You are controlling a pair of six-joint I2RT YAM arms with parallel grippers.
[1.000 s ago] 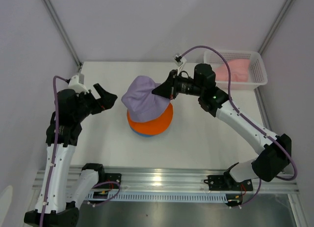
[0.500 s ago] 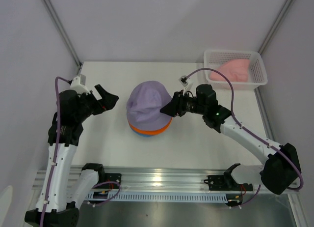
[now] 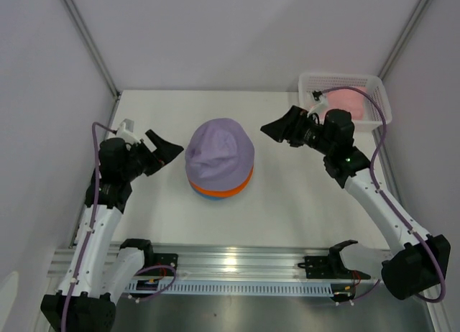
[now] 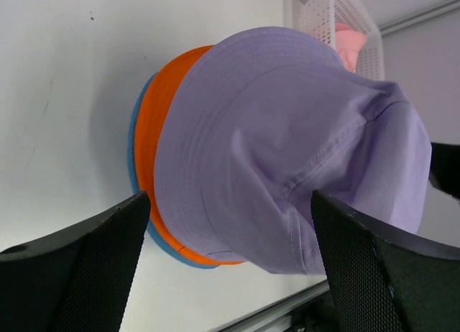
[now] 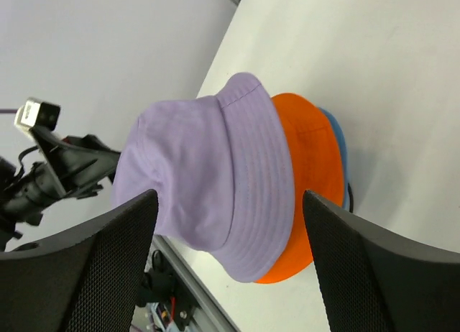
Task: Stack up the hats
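Observation:
A lavender hat (image 3: pixel 219 154) sits on top of the stack at the table's middle. Under it an orange hat (image 3: pixel 243 185) shows its brim, and a blue hat (image 3: pixel 204 196) shows as a thin edge at the bottom. A pink hat (image 3: pixel 348 102) lies in the white basket (image 3: pixel 381 95) at the back right. My left gripper (image 3: pixel 164 151) is open, just left of the stack and apart from it. My right gripper (image 3: pixel 277 128) is open to the stack's right, holding nothing. The left wrist view shows the lavender hat (image 4: pixel 287 145) over the orange hat (image 4: pixel 162 131); the right wrist view shows the lavender hat (image 5: pixel 208 167) over the orange hat (image 5: pixel 309 167).
The basket stands at the table's back right corner, close behind my right wrist. A metal rail (image 3: pixel 237 264) runs along the near edge by the arm bases. Grey walls close in the table on the left, back and right.
My right gripper has opened, let go of the lavender hat and pulled back right toward the basket. The hat has settled flat on the orange one. My left gripper shifted slightly.

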